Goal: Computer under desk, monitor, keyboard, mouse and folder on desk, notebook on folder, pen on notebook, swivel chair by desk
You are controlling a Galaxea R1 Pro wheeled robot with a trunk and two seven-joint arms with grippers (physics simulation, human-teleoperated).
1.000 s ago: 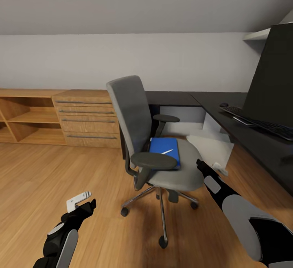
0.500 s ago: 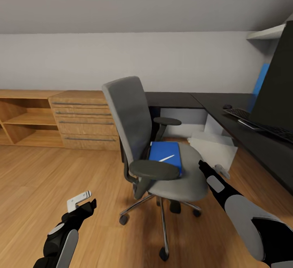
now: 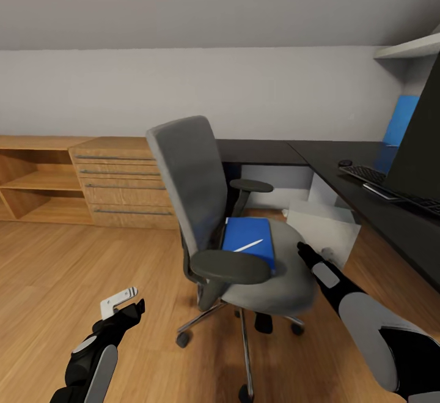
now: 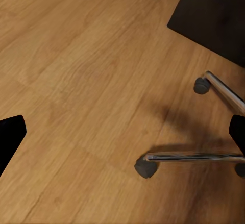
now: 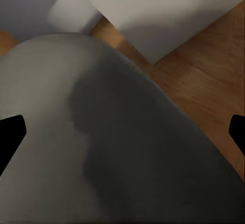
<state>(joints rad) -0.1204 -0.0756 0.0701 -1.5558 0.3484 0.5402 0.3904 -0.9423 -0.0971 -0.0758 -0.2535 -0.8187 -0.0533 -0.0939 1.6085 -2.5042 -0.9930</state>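
Note:
The grey swivel chair (image 3: 201, 207) stands in the middle of the head view, its side turned to me. On its seat lies the blue folder (image 3: 247, 236) with the whitish pen (image 3: 247, 246) on top; the notebook is hidden from me. At the right runs the black desk (image 3: 318, 161), carrying the monitor (image 3: 425, 155), keyboard (image 3: 376, 178) and mouse (image 3: 346, 162). Under it sits the light grey computer (image 3: 324, 224). My right gripper (image 3: 305, 251) (image 5: 122, 132) hangs open at the seat's right edge. Low over the floor, my left gripper (image 3: 121, 303) (image 4: 122, 137) is open and empty beside the chair's chrome base (image 4: 204, 156).
Light wood drawers (image 3: 122, 183) and open shelves (image 3: 36, 177) line the far wall at the left. A blue panel (image 3: 400, 118) backs the desk and a white shelf (image 3: 409, 48) hangs above it. Bare wood floor (image 3: 73, 268) lies around my left arm.
The whole view has shifted: the chair and desk look nearer and the blue panel has come into sight. Both arms keep their place in the picture.

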